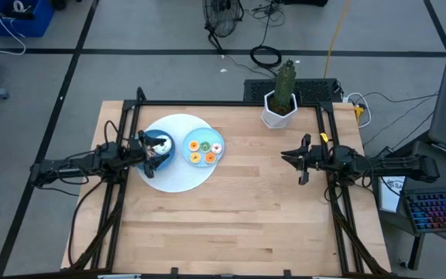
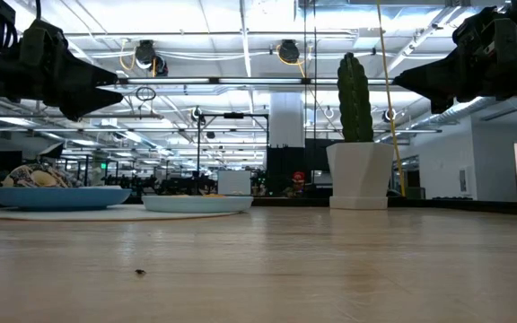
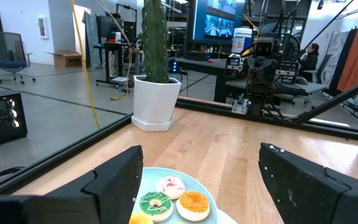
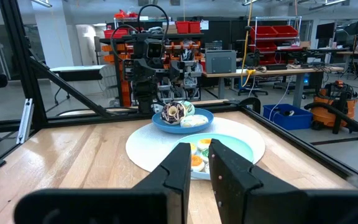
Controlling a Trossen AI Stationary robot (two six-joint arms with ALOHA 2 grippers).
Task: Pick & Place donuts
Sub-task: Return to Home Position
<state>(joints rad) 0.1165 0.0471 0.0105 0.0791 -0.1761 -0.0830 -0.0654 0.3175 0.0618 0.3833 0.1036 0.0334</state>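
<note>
High view: left tool hovers over the dark blue bowl. Small donuts lie flat on the light blue plate, holes up; rings, so no long axis.
Left wrist view: fingers wide apart, empty.
Right wrist view: right tool nearly closed, empty; larger donuts sit in the bowl.
Judgement: the left tool is clear of the bowl rim; hold it still.
</note>
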